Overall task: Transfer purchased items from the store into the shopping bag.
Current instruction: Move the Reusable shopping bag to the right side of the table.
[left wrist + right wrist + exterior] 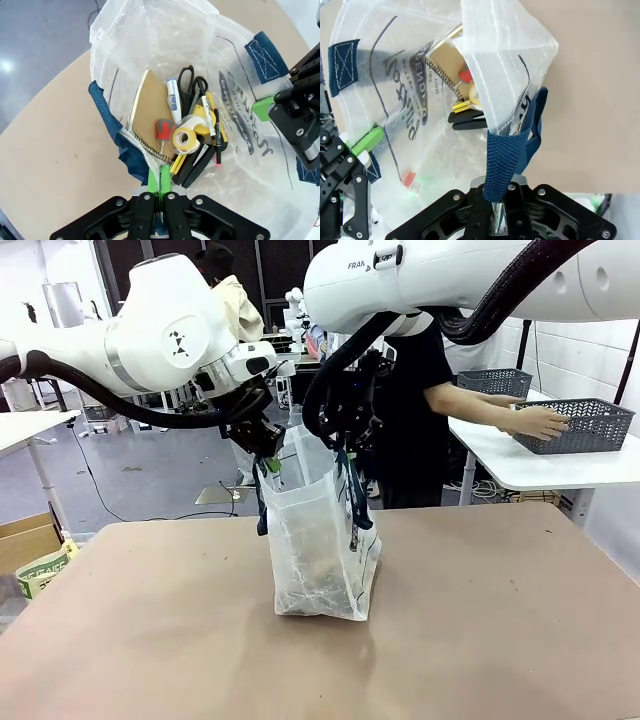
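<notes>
**Shopping bag (pixel 318 540).** Translucent plastic tote, upright on the brown table (pixel 500 640). It hangs directly beneath both grippers, its mouth spread open between them.

**Left gripper (pixel 160 172).** Jaws fully closed, green pads pressed together on the bag's rim, where a navy handle (pixel 107 117) meets the plastic.

**Right gripper (pixel 496 200).** Jaws closed, pinching the opposite navy strap (pixel 512 150), which rises from the bag straight into the fingers.

**Purchased items (pixel 185 130).** They lie in a heap on the bag's floor, just beyond the left gripper's fingertips. Identified:
- a wire-bound notebook (pixel 150 112) with a brown cover, leaning on the wall
- black-handled scissors (pixel 190 82), farthest from the pads
- a roll of tape (pixel 185 140)
- a white and blue tube (pixel 172 97)
- a small red piece (pixel 163 129)
- pens (pixel 218 137)
- a flat black item (pixel 192 170), nearest the pads

**Markings.** A dark oval logo (pixel 235 110) with white lettering and script is on the bag wall facing the right gripper. In the right wrist view the letters "END" can be made out. The rest is creased and illegible. "FRAN" is printed on the right arm (pixel 420 280) above its gripper.

**Surroundings.** Beyond the right gripper a person stands at the far side, one hand (pixel 540 422) on a dark grey mesh basket (pixel 585 425) on a white table (pixel 540 465). A second basket (pixel 495 380) sits behind it.
</notes>
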`<state>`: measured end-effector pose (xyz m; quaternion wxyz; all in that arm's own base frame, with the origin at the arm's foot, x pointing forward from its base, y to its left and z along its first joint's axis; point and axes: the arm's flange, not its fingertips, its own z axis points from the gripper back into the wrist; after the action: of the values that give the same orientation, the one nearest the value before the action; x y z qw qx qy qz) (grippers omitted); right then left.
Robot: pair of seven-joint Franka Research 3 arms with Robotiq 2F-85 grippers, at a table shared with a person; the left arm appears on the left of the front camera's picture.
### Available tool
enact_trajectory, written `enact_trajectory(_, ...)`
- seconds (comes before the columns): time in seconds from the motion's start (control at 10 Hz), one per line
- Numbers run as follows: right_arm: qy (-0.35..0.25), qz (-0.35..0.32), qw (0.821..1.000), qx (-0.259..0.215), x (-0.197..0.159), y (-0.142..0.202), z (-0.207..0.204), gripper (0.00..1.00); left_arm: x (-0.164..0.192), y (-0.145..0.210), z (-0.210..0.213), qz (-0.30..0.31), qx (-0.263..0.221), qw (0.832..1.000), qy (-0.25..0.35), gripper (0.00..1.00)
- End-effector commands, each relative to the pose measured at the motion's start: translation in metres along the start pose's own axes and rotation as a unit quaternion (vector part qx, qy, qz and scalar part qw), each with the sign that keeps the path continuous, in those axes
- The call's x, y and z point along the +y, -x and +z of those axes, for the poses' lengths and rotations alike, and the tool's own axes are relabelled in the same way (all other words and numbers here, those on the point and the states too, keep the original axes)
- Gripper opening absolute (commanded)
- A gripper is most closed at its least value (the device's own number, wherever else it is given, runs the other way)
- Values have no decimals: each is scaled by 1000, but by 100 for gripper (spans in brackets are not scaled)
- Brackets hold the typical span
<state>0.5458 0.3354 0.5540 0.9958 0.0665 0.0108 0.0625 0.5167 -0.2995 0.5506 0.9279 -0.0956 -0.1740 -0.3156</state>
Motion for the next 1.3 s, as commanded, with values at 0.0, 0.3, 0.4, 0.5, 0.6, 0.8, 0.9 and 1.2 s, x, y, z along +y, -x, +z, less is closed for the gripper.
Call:
enact_trajectory(0.0, -12, 24, 1000, -6, -1, -6, -1, 0, -5, -3, -2, 38, -12, 999, -8, 0)
enact_trajectory(0.3, -39, 10, 999, -11, 4, -17, -3, 0, -19, -5, 3, 63, -40, 997, -10, 0)
enact_trajectory(0.4, -56, -4, 998, -12, 5, -20, -2, 0, -23, -6, 3, 69, -39, 997, -10, 0)
enact_trajectory(0.5, -64, -22, 998, -14, 6, -24, -2, 0, -24, -6, 2, 76, -37, 996, -7, 0)
enact_trajectory(0.6, -75, -22, 997, -13, 10, -26, -2, 0, -26, -7, 0, 97, -24, 995, -4, 0)
enact_trajectory(0.8, -67, -23, 997, -13, 14, -26, -2, 0, -21, -7, 0, 75, -25, 997, 5, 0)
enact_trajectory(0.9, -54, -12, 998, -7, 6, -24, -6, 0, -21, -7, 0, 75, -25, 997, 5, 0)
enact_trajectory(1.2, -60, -16, 998, -7, 8, -31, -8, 0, -23, -10, -8, 91, -22, 995, 13, 0)
